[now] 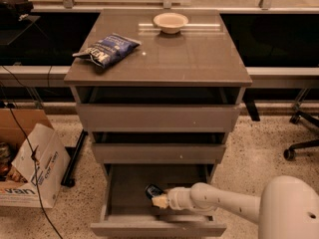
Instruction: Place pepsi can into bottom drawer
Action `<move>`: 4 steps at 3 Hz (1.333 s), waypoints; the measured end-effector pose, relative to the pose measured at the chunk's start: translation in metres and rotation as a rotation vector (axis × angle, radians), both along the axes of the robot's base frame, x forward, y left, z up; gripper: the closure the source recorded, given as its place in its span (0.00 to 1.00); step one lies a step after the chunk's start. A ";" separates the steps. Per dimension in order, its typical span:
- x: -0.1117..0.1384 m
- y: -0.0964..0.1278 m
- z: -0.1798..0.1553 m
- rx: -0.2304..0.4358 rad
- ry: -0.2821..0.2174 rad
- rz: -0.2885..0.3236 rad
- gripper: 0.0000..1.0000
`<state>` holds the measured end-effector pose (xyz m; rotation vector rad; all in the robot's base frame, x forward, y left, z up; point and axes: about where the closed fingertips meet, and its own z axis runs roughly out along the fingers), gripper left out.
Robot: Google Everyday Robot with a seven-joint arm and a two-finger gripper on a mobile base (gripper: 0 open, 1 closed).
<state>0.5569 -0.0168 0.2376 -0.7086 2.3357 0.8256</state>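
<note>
- Arm: white, reaching in from the lower right, its end lying inside the drawer. The drawer is standing pulled out at the foot of the desk, its dark floor showing.
- Tool: sitting low in the drawer, near the middle, pointing left. Whether it is clamping or standing open cannot be told.
- Can: blue, tilting, touching the tool's tip, lying within the drawer walls. Whether it is resting on the drawer floor is unclear.
- Step: the placing appears to be nearing its end. The next move is calling for settling the can on the drawer floor and fully freeing it. The tool then needs drawing up and back without clipping the drawer front or the drawer above.
- Floor: speckled, running around the desk, with a chair base showing at the right.
- Desk: grey-brown top carrying two items, with two upper drawers sitting beneath it.
- Box: cardboard, with a white printed side. It is standing at the left, well apart from the drawer.
- Chip bag: blue, lying on the left of the top.
- Bowl: pale, sitting at the rear centre.
</note>
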 end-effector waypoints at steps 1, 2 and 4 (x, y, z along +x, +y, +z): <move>0.007 0.000 -0.038 -0.033 0.040 -0.058 0.58; 0.015 -0.004 -0.074 -0.097 0.082 -0.118 0.35; 0.014 -0.008 -0.089 -0.141 0.112 -0.159 0.00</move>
